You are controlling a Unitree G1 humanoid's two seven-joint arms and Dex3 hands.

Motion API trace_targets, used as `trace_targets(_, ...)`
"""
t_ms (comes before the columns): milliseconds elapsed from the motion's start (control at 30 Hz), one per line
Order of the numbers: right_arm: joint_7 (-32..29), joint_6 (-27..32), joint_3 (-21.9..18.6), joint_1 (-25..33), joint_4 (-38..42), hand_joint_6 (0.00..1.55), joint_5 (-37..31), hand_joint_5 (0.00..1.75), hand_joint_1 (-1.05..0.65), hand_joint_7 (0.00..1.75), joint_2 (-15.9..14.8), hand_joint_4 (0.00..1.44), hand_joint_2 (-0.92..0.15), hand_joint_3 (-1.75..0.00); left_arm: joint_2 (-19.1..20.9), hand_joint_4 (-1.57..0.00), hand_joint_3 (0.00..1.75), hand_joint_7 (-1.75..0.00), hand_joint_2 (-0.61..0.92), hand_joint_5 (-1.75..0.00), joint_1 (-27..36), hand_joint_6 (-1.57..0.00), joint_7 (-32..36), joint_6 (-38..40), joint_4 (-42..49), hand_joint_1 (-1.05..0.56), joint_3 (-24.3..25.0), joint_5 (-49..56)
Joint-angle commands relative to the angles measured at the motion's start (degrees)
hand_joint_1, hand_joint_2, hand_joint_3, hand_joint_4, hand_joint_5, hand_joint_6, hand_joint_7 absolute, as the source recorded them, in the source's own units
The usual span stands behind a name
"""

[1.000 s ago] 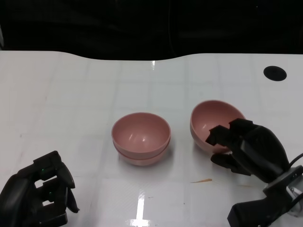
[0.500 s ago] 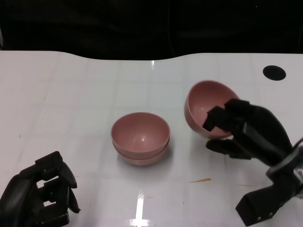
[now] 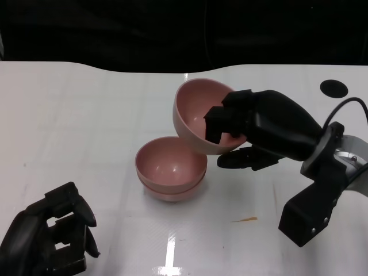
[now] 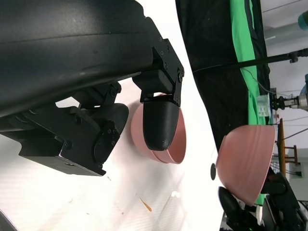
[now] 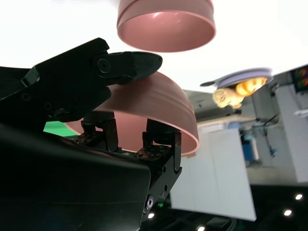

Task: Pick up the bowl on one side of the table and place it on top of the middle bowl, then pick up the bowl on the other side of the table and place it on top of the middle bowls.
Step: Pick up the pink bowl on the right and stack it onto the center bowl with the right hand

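- The left hand [image 3: 49, 238] sits at the table's [image 3: 86, 115] near left edge, at about eight o'clock from the stack; its fingers are curled inward and hold nothing; it is well apart from every bowl and has no evident part in this step.
- The middle stack [image 3: 171, 168] stands near the table's centre: one pink bowl nested in another, mouths up, so the first side bowl appears already placed.
- The carried bowl [image 3: 198, 123] hangs in the air at about one o'clock from the stack; it is tilted, its mouth turned up and toward the right side; its lower edge seems just above the stack's far right rim, though I cannot tell whether they touch.
- The right hand [image 3: 253, 129] grips that bowl by its right wall, fingers hooked over the rim, thumb beneath; it is plainly the nearer hand.
- Judgement: the stack lies at about seven o'clock below the bowl; the bowl needs levelling, then lowering onto the stack.
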Motion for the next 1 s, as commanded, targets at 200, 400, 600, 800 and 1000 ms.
trace_targets(200,5.9,-2.5,-0.5,-2.3,0.4,0.69,3.7,1.75,-0.23,1.73,2.2,0.92,-0.83,-0.36,-0.1,-0.8,1.14,-1.75,0.85,-1.75,0.6,-0.64,0.6,0.0,-0.8,0.35,0.1,0.6)
trace_targets(400,12.9,-5.4,0.8,-4.8,3.9,0.74,4.9,1.75,-0.2,1.73,4.7,0.95,-0.45,-1.09,-0.5,-0.83,1.18,-1.75,0.81,-1.75,0.6,-0.65,0.1,-1.4,-0.1,0.34,-0.1,0.9)
trace_targets(600,14.5,-5.9,0.9,-5.1,4.9,0.72,4.4,1.75,-0.2,1.75,5.1,0.95,-0.45,-1.1,-0.6,-0.82,1.2,-1.75,0.8,-1.75,0.5,-0.64,0.0,-1.1,0.1,0.34,-0.1,0.6)
trace_targets(800,17.0,-5.7,1.6,-4.2,5.0,0.68,4.6,1.75,-0.2,1.75,5.6,0.93,-0.56,-0.89,-0.6,-0.81,1.19,-1.75,0.81,-1.75,0.5,-0.64,-0.9,-2.0,0.9,0.33,0.0,0.0)
trace_targets(1000,17.6,-5.3,2.5,-4.5,7.1,0.66,3.8,1.75,-0.21,1.75,6.3,0.91,-0.62,-0.8,-0.7,-0.81,1.18,-1.75,0.81,-1.75,0.4,-0.63,-0.8,-2.7,1.7,0.32,0.0,0.3)
